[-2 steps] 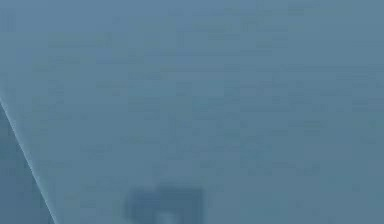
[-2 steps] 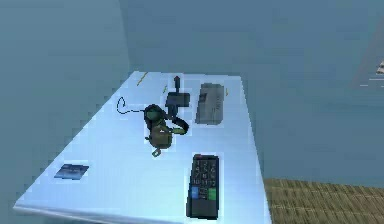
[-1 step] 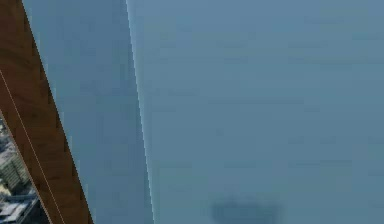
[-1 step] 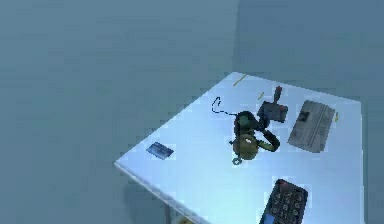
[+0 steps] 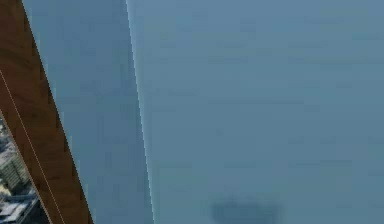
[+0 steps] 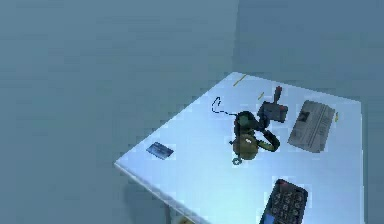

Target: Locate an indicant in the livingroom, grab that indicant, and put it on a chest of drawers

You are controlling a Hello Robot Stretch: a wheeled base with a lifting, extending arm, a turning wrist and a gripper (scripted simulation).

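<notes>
A white table (image 6: 200, 160) stands against blue-grey walls in the arm side view. Near its middle lies a dark green and yellowish lump (image 6: 246, 140) with black parts, too small to name. A small flat grey-blue card-like item (image 6: 160, 151) lies near the table's left edge. A thin dark stick or cord (image 6: 218, 104) lies toward the far side.
On the table's right part lie a dark boxy item with a thin upright stem (image 6: 272, 108), a grey slab with rows of marks (image 6: 313, 125) and a dark keypad-like slab (image 6: 286, 203). The forward view has a blue-grey wall (image 5: 260, 100) close ahead and a slanted brown wooden board (image 5: 35, 120) at the left.
</notes>
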